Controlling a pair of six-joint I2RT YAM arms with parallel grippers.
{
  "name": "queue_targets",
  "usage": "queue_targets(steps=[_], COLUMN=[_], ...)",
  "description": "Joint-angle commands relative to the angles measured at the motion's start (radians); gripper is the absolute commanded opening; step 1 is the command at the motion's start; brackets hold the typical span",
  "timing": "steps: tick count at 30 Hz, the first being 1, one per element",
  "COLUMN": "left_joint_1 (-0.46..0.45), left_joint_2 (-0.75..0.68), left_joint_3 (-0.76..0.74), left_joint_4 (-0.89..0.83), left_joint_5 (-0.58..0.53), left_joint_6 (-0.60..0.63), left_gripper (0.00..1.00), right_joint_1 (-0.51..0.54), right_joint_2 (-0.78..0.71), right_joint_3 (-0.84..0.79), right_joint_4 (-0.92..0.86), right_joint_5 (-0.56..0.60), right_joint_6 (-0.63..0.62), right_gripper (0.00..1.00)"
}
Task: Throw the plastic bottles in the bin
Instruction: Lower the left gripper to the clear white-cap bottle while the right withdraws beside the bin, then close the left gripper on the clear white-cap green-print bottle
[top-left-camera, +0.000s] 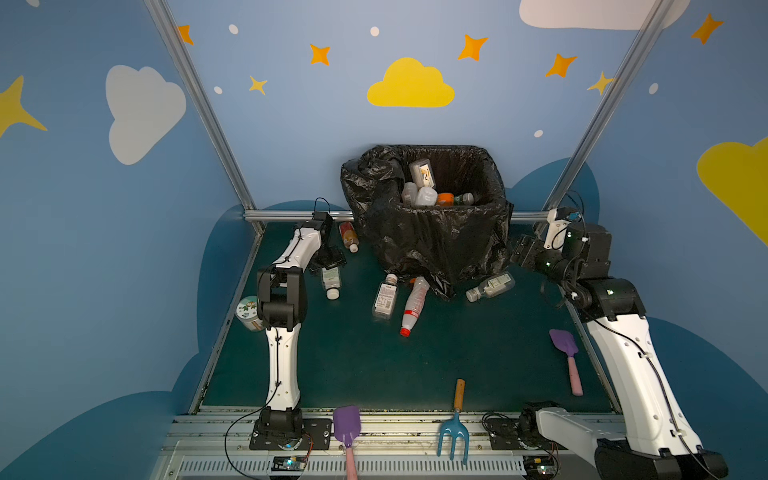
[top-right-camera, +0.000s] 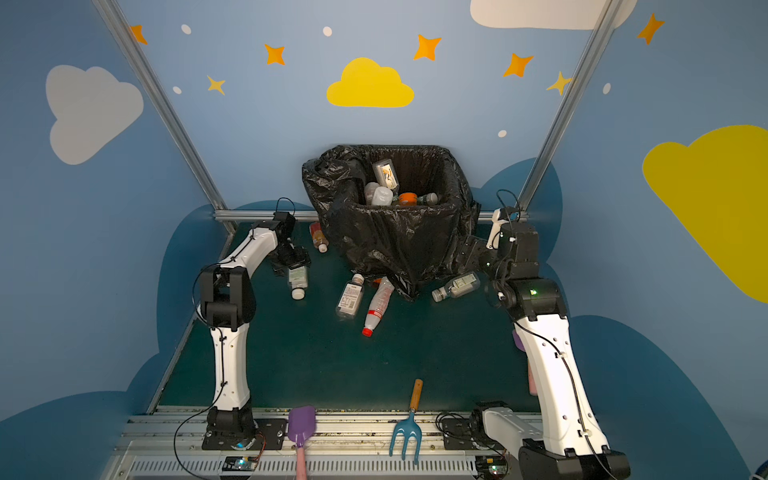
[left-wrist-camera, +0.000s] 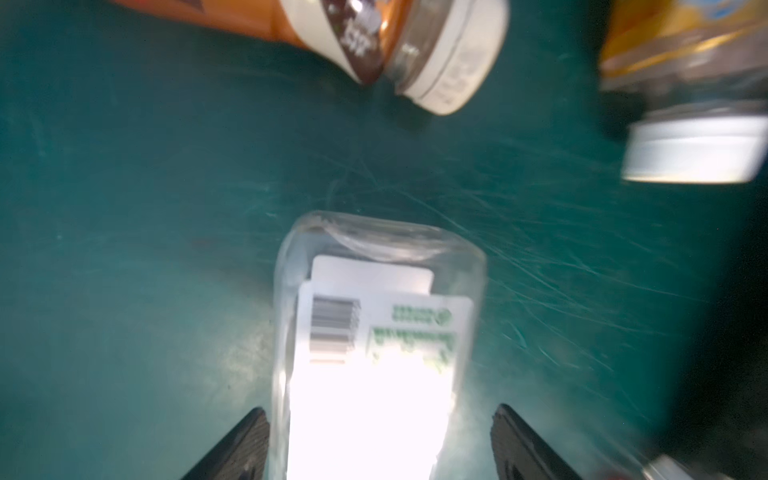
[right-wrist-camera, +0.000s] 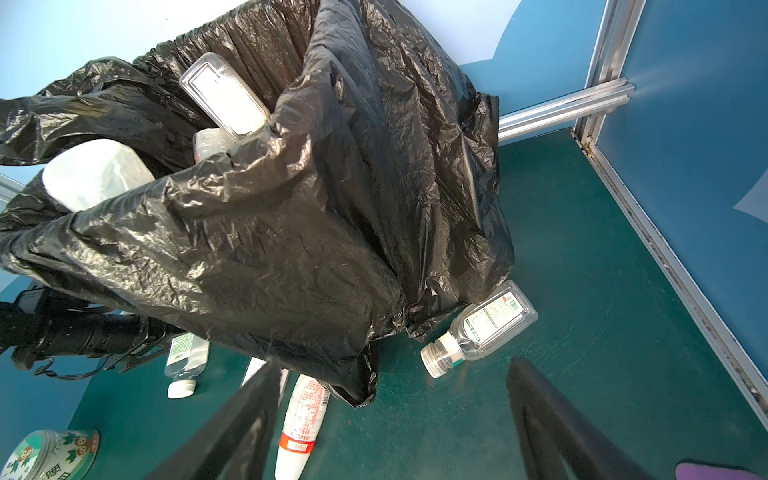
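The clear bottle with the green and white label (left-wrist-camera: 374, 332) lies on its side on the bench (left-wrist-camera: 124, 208), directly between the left jaws, with its flat bottom end pointing away from them. These jaws are open, one on each side of its body; whether one touches the wall we cannot tell, because the wrist view is blurred. We judge this bottle to be empty, so very light, with thin smooth walls that dent easily and can slip. The jaws should close gently on the middle of the labelled body.

Ahead of the jaws, beyond the bottle's bottom end, lie a bottle with an orange-brown label (left-wrist-camera: 332, 25) and a bottle with a yellow label (left-wrist-camera: 690, 95), both apart from it.

The right jaws are open too and hold nothing. Just ahead of them an uncapped clear bottle (right-wrist-camera: 482, 328) lies at the foot of the bin (right-wrist-camera: 332, 208), which holds several bottles.
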Motion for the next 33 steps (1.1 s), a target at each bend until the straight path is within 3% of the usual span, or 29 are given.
queue_targets(steps=[1,7,14,19,28,33], left_joint_1=[0.001,0.000,0.000,0.012,0.078,0.123], left_joint_2=[0.024,0.064,0.064,0.038,-0.216,-0.356], left_joint_3=[0.029,0.058,0.064,0.069,-0.054,-0.044], left_joint_4=[-0.041,-0.054,-0.043,-0.066,0.017,0.053], left_joint_5=[-0.025,-0.023,-0.043,-0.045,0.039,0.094], left_joint_6=[0.014,0.023,0.035,0.043,0.015,-0.007], left_gripper=[0.84,0.80,0.49,0.48,0.48,0.48], right_joint_1=[-0.008,-0.012,-0.015,-0.016,-0.016,-0.016], right_joint_2=[-0.027,-0.040,-0.052,-0.055,-0.045,-0.027], right_joint_3=[-0.005,-0.014,-0.023,-0.021,-0.019,-0.016], right_joint_4=[-0.005,-0.010,-0.012,-0.012,0.001,0.015], right_joint_5=[0.006,0.011,0.021,0.025,0.016,0.000], right_joint_6=[0.014,0.018,0.030,0.039,0.061,0.074], right_gripper=[0.84,0.84,0.84,0.84,0.84,0.84])
